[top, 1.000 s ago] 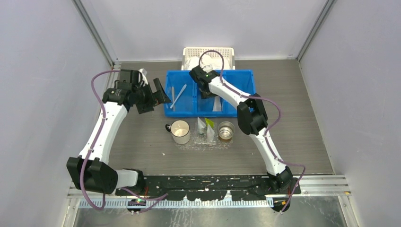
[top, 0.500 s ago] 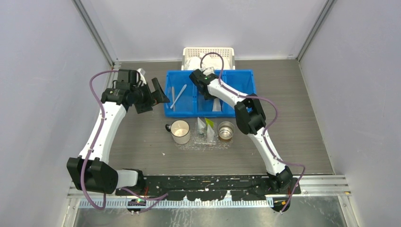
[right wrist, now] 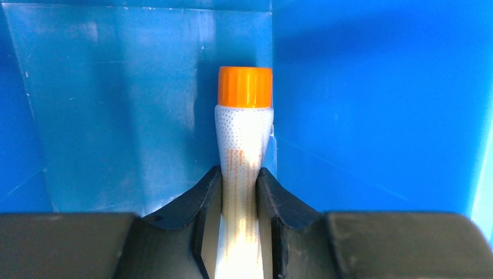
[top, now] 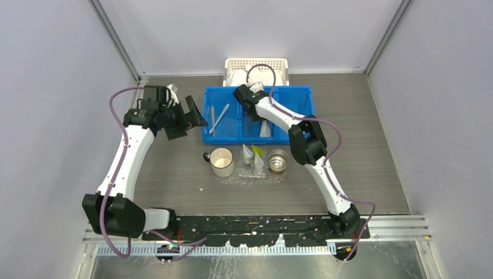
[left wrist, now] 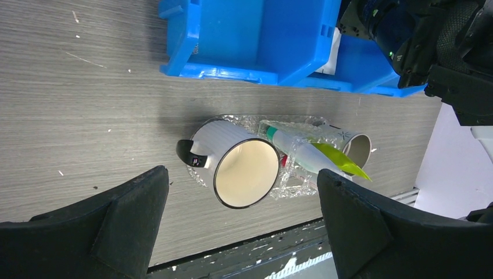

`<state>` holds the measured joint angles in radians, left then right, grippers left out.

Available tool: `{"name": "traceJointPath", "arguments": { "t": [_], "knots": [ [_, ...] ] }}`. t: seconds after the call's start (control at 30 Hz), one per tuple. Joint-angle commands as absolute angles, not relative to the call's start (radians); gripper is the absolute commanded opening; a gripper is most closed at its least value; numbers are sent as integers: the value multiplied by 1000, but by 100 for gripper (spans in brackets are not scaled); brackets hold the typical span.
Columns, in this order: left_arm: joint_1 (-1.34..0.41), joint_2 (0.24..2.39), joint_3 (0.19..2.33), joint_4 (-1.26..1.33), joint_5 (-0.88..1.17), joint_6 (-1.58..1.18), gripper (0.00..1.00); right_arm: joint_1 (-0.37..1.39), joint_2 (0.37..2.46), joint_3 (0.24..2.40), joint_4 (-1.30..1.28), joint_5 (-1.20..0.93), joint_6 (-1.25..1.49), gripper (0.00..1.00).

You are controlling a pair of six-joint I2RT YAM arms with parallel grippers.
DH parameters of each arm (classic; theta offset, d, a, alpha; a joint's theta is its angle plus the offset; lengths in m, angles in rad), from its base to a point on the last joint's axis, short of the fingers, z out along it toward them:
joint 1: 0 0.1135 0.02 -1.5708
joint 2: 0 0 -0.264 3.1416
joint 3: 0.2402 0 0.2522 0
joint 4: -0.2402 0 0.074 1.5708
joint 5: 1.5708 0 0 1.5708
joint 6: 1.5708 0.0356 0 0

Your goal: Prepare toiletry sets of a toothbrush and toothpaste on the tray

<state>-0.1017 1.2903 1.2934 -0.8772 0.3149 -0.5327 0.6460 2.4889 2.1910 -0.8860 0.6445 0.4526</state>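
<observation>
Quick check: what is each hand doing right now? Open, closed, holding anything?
Left hand: open, holding nothing.
Right hand: closed on an orange-capped toothpaste tube inside the blue bin.

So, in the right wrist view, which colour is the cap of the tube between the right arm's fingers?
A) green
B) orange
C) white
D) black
B: the tube pinched between the right fingers ends in an orange cap, bright against the blue bin behind it.
</observation>
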Motion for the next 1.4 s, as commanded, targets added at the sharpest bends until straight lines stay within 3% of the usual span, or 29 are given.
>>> {"name": "traceJointPath", "arguments": {
  "t": [0.0,0.27,0.5,0.87,1.13,1.37],
  "knots": [
    [-89,1278,1293,-854,356,-523,100,635,2417,2180,-818,586,429,31],
    [-88,1265,1308,-833,387,-547,100,589,2322,2274,-804,528,352,30],
    [-84,1301,1326,-793,482,-607,100,568,2178,2228,-753,461,302,30],
    [-81,1371,1390,-695,664,-762,100,557,1968,2230,-790,59,314,29],
    [-81,1348,1389,-618,705,-905,100,583,1954,2212,-808,-236,421,31],
    [-81,1338,1404,-618,650,-938,100,718,1971,2209,-839,-216,400,32]
  ]
}}
